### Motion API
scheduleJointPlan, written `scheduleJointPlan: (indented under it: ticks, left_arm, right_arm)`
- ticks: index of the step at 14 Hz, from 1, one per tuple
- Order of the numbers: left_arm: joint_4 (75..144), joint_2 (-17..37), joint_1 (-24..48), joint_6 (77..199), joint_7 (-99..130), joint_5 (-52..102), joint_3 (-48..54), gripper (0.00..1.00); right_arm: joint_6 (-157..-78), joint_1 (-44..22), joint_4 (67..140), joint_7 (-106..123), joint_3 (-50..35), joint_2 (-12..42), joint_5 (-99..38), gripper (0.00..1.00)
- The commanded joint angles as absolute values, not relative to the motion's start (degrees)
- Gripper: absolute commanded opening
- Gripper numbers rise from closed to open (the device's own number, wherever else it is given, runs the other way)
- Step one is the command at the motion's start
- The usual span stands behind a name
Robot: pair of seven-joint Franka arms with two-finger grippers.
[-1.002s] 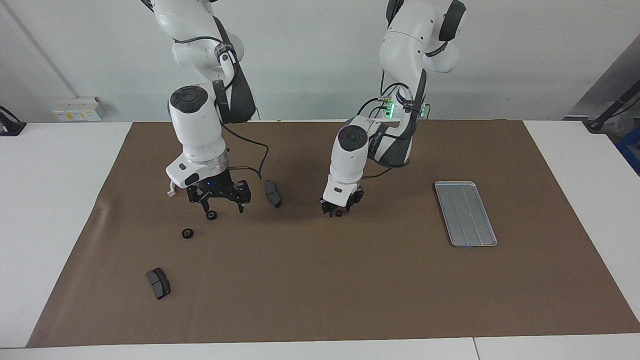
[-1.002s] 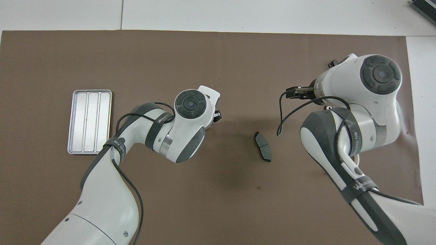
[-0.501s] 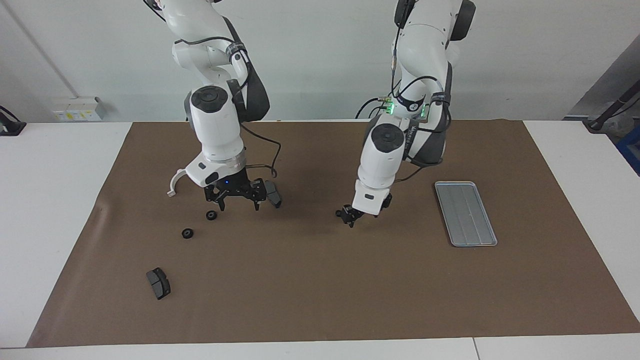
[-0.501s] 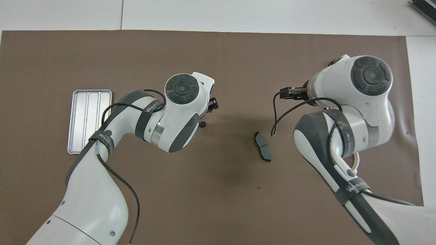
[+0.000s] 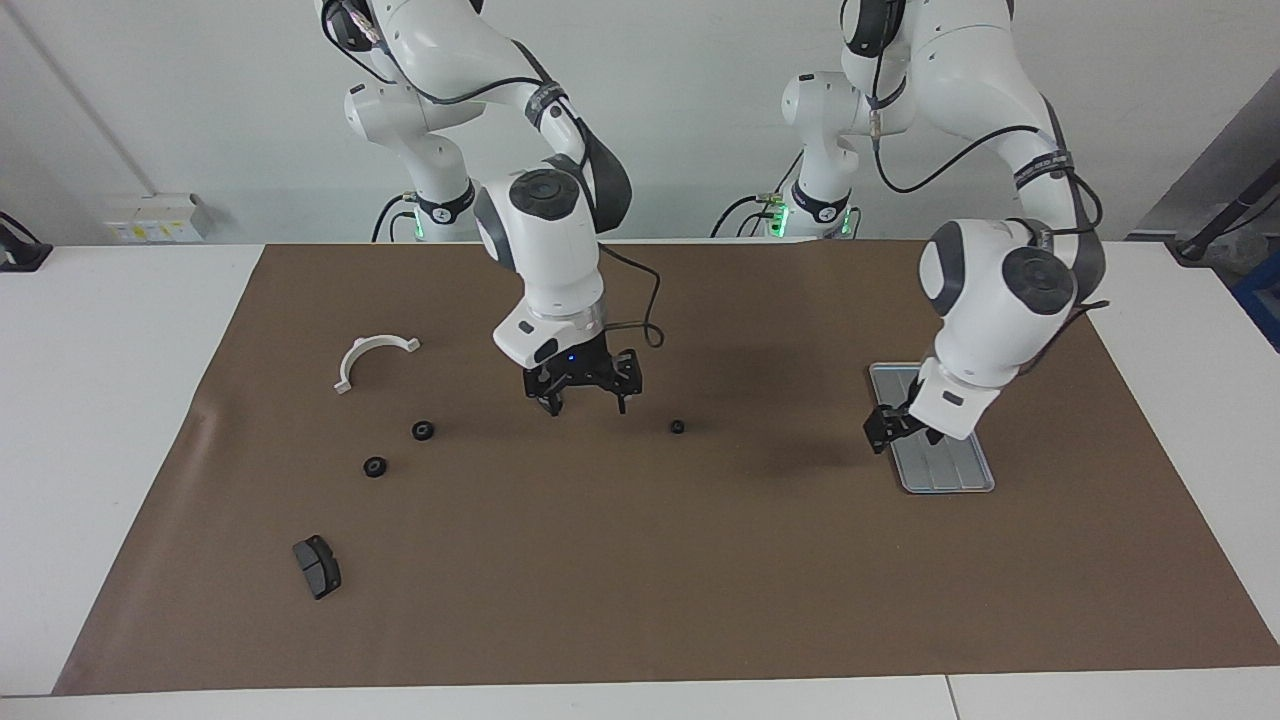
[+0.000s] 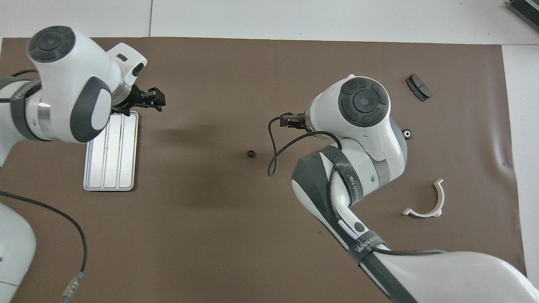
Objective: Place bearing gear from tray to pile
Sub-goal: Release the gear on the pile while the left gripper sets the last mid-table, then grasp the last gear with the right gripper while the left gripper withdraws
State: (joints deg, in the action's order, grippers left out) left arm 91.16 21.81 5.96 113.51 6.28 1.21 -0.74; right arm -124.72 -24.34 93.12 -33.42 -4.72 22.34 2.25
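Observation:
The silver grooved tray point(image 5: 945, 455) lies toward the left arm's end of the mat, and what shows of its floor is bare; it also shows in the overhead view point(image 6: 110, 160). One small black bearing gear point(image 5: 677, 427) lies alone mid-mat, also seen from overhead point(image 6: 251, 154). The pile is two black discs point(image 5: 423, 431) point(image 5: 375, 467) toward the right arm's end; one shows from overhead point(image 6: 407, 134). My right gripper point(image 5: 588, 402) hangs open and empty over the mat between the pile and the lone gear. My left gripper point(image 5: 893, 428) is open and empty over the tray's edge point(image 6: 159, 98).
A white half-ring bracket point(image 5: 372, 357) lies nearer the robots than the pile, also seen from overhead point(image 6: 425, 202). A dark curved pad point(image 5: 317, 566) lies farther from the robots than the pile point(image 6: 418, 87). My right arm covers the mat under it in the overhead view.
My left gripper left the gear on the mid-mat and swung over to the tray. My right gripper moved from the pile toward the middle, still open.

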Motion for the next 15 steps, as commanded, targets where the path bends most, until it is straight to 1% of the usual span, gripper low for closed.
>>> scheduleJointPlan:
  ticks: [1,3,6,7,9,12,13,15]
  left_arm:
    - [92.3,20.3,2.7,112.0,-0.7,1.0,-0.1,0.89]
    - [92.2,19.6,0.3,111.1,-5.3,0.7,-0.1,0.89]
    - [91.8,18.3,-1.6,110.0,-7.7,0.6,-0.1,0.89]
    - [91.6,17.4,-1.6,108.8,-7.6,0.5,-0.1,0.91]
    - [91.4,14.6,-1.1,106.4,-7.5,0.5,-0.1,1.0]
    - [88.6,12.0,-0.9,100.1,-7.5,0.6,0.3,1.0]
    - [88.6,10.0,-0.8,99.2,-7.6,0.7,0.4,1.0]
    - [88.7,6.2,-0.7,97.9,-7.6,1.0,0.6,1.0]
  right_arm:
    - [-126.7,-28.3,90.1,-38.5,-4.6,27.7,2.1,1.0]
    - [-129.2,-30.8,89.9,-40.8,-4.5,30.1,3.2,1.0]
    - [-132.4,-33.6,89.4,-44.5,-4.5,32.9,5.3,1.0]
    - [-133.5,-33.8,89.4,-45.0,-4.5,33.6,6.7,1.0]
    - [-135.5,-33.8,89.4,-45.1,-4.6,34.5,7.9,1.0]
    - [-136.4,-33.8,90.0,-45.1,-4.6,34.8,8.9,1.0]
    - [-137.0,-33.9,90.3,-45.1,-4.5,34.9,8.9,0.97]
    - [-136.9,-34.1,91.0,-45.1,-4.6,34.8,9.0,0.82]
